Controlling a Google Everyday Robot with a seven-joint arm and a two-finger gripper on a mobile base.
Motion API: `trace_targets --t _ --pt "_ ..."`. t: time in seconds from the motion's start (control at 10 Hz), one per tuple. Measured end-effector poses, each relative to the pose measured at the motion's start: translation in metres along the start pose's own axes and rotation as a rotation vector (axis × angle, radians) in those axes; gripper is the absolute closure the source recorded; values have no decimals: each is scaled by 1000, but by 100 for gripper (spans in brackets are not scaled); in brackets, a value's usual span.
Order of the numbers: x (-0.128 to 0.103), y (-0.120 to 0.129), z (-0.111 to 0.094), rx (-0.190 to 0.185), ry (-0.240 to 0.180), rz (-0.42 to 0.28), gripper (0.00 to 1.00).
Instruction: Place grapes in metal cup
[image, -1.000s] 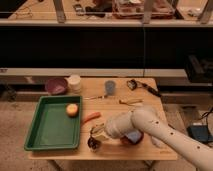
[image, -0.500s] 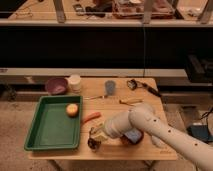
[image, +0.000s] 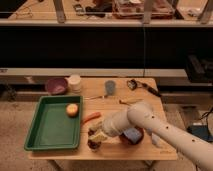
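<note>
At the counter's (image: 125, 150) front edge your gripper (image: 96, 138) hangs low over the grapes (image: 94, 145); whether it grips them you cannot tell. No metal cup can be made out. You have one green tray (image: 50, 125) holding one orange ball (image: 72, 110), one carrot (image: 91, 118) just beside the tray, one grey-blue cup (image: 110, 87), one purple bowl (image: 56, 85), one white tub (image: 75, 82). Since half a second ago the arm (image: 160, 130) has barely shifted. It hides a dark red bowl (image: 131, 136).
</note>
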Motion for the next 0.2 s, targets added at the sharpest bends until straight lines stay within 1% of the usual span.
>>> trace_targets --t 0.2 --pt "0 0 0 0 0 -2 20"
